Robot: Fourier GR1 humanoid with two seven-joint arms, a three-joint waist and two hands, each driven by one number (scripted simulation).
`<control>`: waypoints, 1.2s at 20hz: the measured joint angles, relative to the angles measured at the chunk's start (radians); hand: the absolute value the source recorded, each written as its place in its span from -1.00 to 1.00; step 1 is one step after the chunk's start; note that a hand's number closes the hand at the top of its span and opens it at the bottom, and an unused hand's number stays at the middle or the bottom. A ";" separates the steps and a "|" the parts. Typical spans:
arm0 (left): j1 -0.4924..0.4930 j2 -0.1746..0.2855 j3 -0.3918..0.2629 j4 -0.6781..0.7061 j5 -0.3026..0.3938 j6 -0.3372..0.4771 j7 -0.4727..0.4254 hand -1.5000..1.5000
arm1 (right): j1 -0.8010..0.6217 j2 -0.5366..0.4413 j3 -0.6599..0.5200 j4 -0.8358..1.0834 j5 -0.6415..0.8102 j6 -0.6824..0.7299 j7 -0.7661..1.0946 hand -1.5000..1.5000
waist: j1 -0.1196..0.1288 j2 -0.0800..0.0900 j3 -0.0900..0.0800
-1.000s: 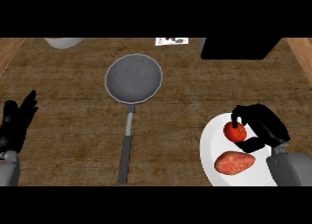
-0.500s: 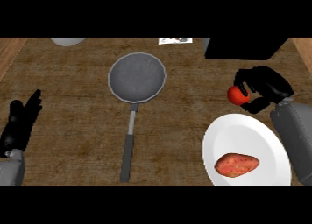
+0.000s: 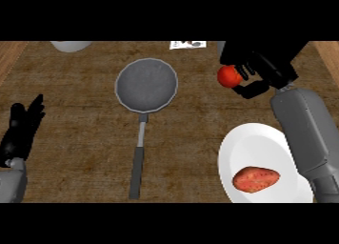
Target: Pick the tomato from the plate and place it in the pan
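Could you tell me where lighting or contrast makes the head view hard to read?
Head view: the black right hand merges with a dark object behind it; the tomato stands out red; the white plate shows no glare.

The counter is dark wood with a coarse grain and a matt look. On it the pan is dull grey metal, its inside finely speckled, its long handle a darker, smooth grey. Right of the pan, the tomato is smooth red with a faint sheen, held in the matt black right hand. Below and right of the pan, the plate is plain smooth white, and a reddish-brown lump on it looks rough and mottled.
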 measured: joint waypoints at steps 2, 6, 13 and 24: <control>0.000 -0.004 -0.003 -0.014 -0.005 0.005 0.011 0.00 | -0.035 0.025 -0.004 0.025 -0.009 0.000 0.016 1.00 | 0.000 0.000 0.000; 0.027 0.002 0.003 -0.028 0.002 -0.013 -0.006 0.00 | -0.125 0.101 -0.017 0.094 -0.028 -0.006 0.090 1.00 | 0.007 0.001 0.000; -0.002 -0.014 -0.013 -0.020 -0.014 -0.003 -0.004 0.00 | -0.299 0.211 -0.060 0.319 -0.071 -0.075 0.169 1.00 | 0.026 0.010 0.000; -0.046 -0.018 -0.037 -0.032 -0.016 -0.031 0.015 0.00 | -0.439 0.241 -0.030 0.643 -0.166 -0.233 0.188 1.00 | 0.094 0.029 0.000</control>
